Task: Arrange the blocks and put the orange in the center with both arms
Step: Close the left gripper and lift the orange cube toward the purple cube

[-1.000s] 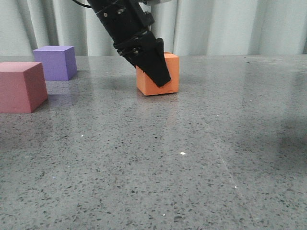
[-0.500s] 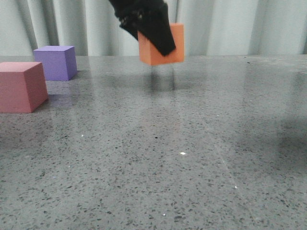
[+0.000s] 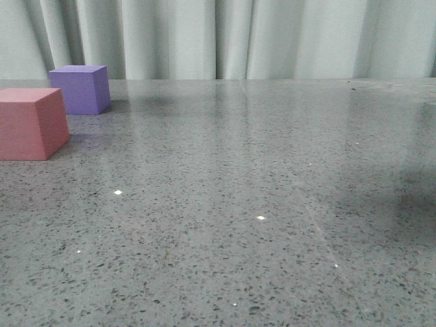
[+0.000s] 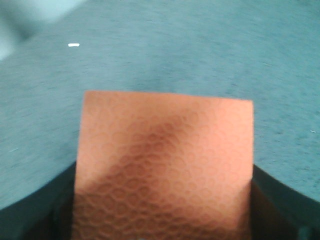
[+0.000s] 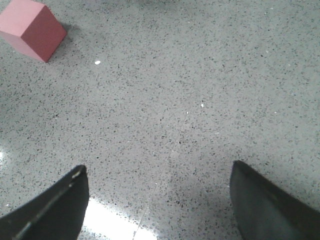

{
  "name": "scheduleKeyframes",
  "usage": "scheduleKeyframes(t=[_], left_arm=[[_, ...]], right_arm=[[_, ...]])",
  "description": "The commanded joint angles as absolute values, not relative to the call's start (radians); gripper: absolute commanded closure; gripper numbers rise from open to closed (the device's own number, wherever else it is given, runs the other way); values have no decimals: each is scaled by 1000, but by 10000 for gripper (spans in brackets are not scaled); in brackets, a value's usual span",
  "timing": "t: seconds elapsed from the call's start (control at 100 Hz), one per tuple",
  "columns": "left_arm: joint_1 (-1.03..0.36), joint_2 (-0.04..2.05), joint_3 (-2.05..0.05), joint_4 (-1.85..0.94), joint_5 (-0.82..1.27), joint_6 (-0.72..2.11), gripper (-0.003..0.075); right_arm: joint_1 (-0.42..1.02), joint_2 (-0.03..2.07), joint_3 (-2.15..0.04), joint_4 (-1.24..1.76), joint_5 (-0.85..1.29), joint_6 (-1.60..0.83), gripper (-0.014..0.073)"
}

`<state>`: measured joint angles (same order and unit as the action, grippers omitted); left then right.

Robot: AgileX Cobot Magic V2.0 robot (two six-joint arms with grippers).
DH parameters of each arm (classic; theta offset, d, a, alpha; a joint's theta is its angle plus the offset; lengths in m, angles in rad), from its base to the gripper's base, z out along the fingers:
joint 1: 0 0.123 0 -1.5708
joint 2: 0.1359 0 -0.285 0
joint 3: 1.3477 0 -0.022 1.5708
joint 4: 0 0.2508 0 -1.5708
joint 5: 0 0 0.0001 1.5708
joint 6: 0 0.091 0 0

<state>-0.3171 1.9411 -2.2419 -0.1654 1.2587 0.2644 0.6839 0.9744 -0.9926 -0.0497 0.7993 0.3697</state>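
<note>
Between left end effector (image 4: 162, 220) fingers — orange cube (image 4: 165, 170), gripped

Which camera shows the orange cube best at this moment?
The left wrist view: the orange cube fills the frame, held between the left gripper fingers, above the table. The front view and right wrist view do not show it at all.

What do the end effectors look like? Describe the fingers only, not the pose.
The right end effector has two dark, nearly black fingers, broad and wedge-shaped with angled edges, plain and unmarked. Of the left end effector only dark, blurred finger edges show. No cables or labels are visible in any view.
</note>
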Motion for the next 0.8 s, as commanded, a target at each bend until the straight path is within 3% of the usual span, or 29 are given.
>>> scheduleKeyframes(t=[0.0, 0.37, 0.79], left_arm=[[-304, 1834, -2267, -131, 1257, 200, 425], [-279, 1681, -2026, 26, 1249, -14, 426], [-279, 1671, -1877, 82, 1188, -199, 426]], right_arm=[[686, 957, -1018, -60, 748, 370, 14], [686, 957, -1018, -60, 753, 370, 14], [686, 957, -1018, -60, 756, 370, 14]])
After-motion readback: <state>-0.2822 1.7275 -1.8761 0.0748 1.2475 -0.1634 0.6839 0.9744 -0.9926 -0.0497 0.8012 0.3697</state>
